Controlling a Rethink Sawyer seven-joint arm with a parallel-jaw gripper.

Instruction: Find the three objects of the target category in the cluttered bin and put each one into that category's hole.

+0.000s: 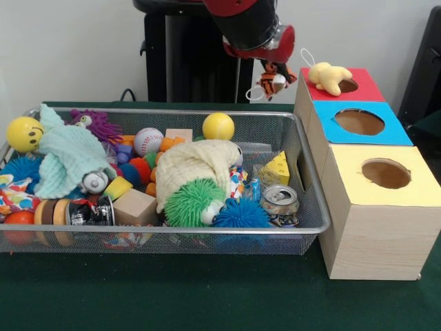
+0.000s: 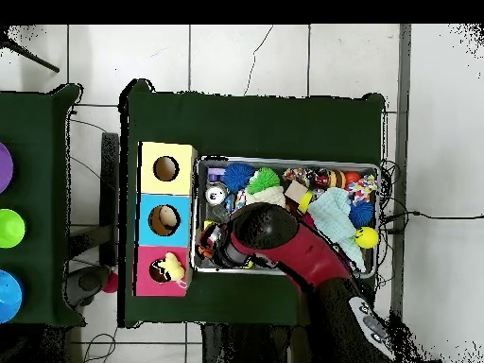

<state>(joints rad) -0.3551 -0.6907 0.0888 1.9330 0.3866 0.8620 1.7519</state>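
My gripper point(image 1: 275, 72) hangs from the red and black arm and is shut on the orange black-striped tiger point(image 1: 274, 79). It holds the tiger in the air over the far right corner of the wire mesh bin point(image 1: 172, 229), just left of the red-topped box point(image 1: 364, 89). The yellow duck point(image 1: 328, 76) lies on the red top, partly over the round hole point(image 1: 349, 85). In the overhead view the arm point(image 2: 284, 241) covers the tiger, and the duck point(image 2: 173, 268) lies on the red top point(image 2: 151, 284). I can pick out no other plush animal in the bin's clutter.
A blue-topped box point(image 1: 324, 114) and a yellow-topped box point(image 1: 358, 189) stand in a row in front of the red one. The bin holds yellow balls point(image 1: 218, 126), spiky balls point(image 1: 189, 203), cloths point(image 1: 69, 155), a wooden block point(image 1: 134, 207), a can point(image 1: 280, 200) and a cheese wedge point(image 1: 278, 169).
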